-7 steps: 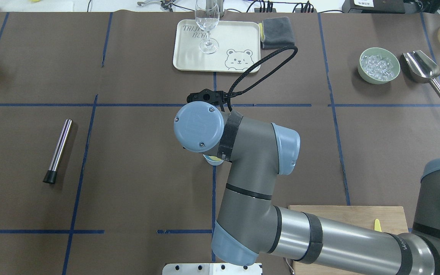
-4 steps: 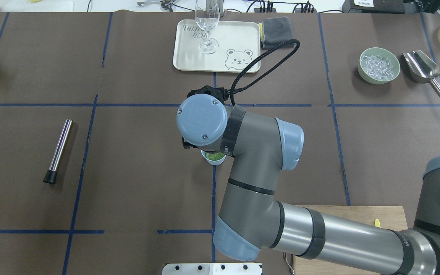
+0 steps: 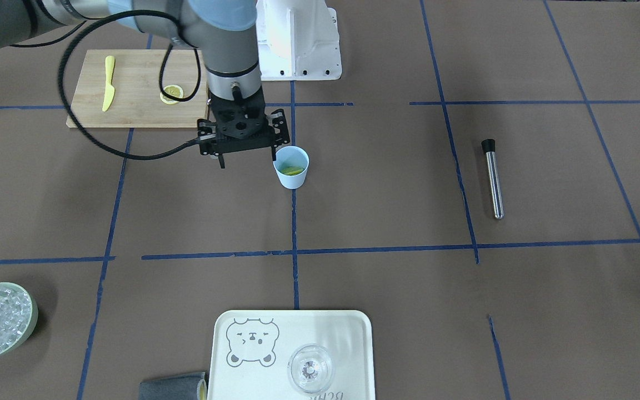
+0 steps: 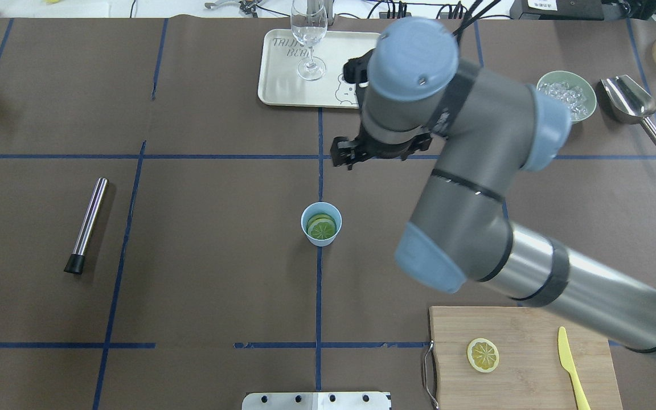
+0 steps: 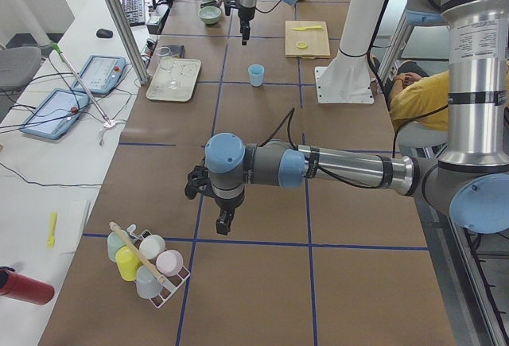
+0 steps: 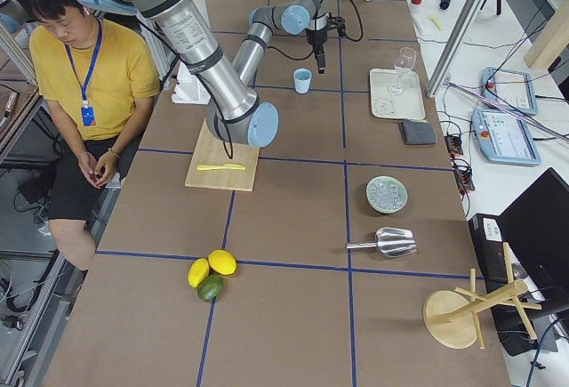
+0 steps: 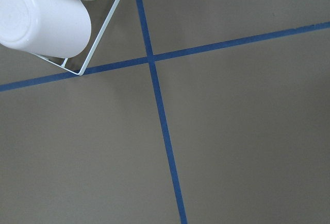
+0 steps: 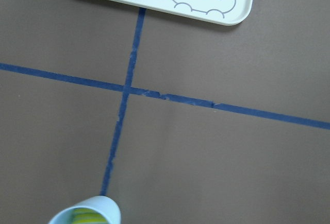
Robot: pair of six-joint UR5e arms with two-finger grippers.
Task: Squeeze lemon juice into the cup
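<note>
Lemon is seen lying inside the cup. Right end effector is held raised just beside the cup, opened wide, nothing gripped. Squeeze step judged done. Next, the arm is to be pulled clear without the cup being knocked.

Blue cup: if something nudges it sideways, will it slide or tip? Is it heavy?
Probably light: the cup is small, and only lemon slices show inside. It tapers to a narrower base, so a push near the rim may tip it. Pushed low down, it more likely slides. The plain, handle-free wall could slip in a loose grip.
</note>
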